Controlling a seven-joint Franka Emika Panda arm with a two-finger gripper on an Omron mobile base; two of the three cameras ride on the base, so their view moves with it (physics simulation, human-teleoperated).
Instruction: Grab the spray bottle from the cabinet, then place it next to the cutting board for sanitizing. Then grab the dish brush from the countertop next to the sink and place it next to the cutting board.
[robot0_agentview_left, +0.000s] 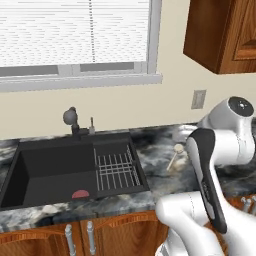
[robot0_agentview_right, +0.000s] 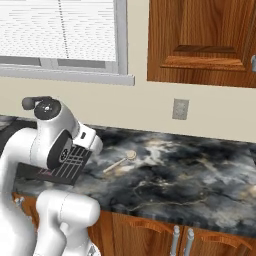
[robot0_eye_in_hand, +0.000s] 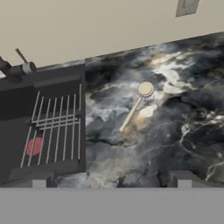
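Dark marble surface seen w/ sink at one side; dish brush lies on it just beside sink. Tool held wide open above, nothing gripped. Risk: thin handle could be missed or rolled.

White blinds over window; grey wall outlet.

You have the brush lying flat on the bench, left of its middle, round head toward the back wall and pale handle angled toward the front edge. The sink rack sits at the bench's left end, partly hidden by the arm. An outlet is on the wall; the cabinet hangs above it.
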